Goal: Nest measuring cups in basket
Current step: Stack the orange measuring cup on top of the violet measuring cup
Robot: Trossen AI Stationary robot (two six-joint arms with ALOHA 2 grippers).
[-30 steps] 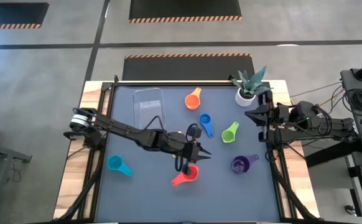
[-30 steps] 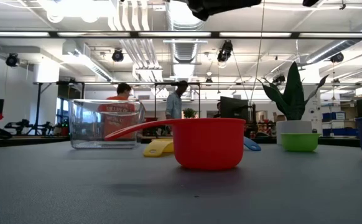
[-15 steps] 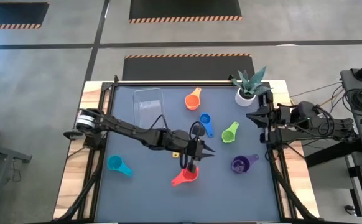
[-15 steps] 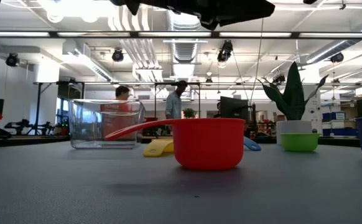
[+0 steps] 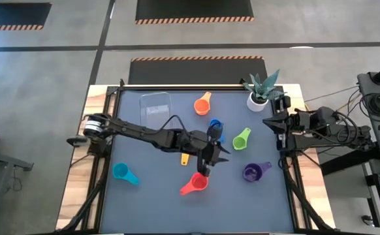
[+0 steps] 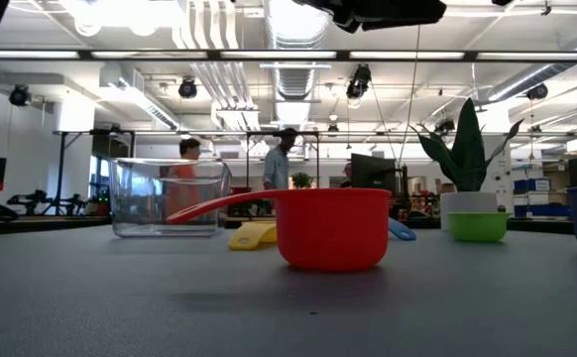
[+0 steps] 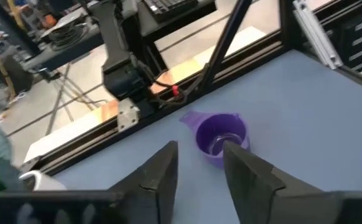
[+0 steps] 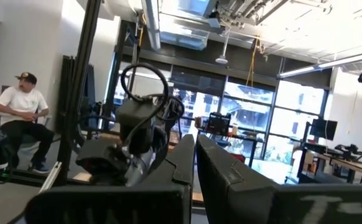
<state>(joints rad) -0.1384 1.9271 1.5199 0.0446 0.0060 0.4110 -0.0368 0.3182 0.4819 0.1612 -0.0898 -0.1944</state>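
On the dark grey tabletop [image 5: 144,189], going left to right, a small teal plastic measuring cup [image 5: 123,173] lies near the left edge. The clear rectangular plastic basket [image 5: 157,110] sits toward the far side, with nothing visible inside it. The left gripper [image 5: 207,162] hangs over the middle of the tabletop, its fingers [image 7: 162,177] apart with nothing between them; just beside it, on the near side, lies the red plastic measuring cup [image 5: 194,185], and a yellow cup handle [image 5: 184,158] peeks out from under the arm. An orange cup [image 5: 203,104] lies beyond, right of the basket. A blue cup [image 5: 215,128] lies partly hidden behind the gripper, then a green cup [image 5: 241,138] and a purple cup [image 5: 253,172]. A white plant pot [image 5: 257,100] stands at the far right corner. The right gripper [image 5: 274,124] waits at the right edge, fingers [image 8: 184,155] together.
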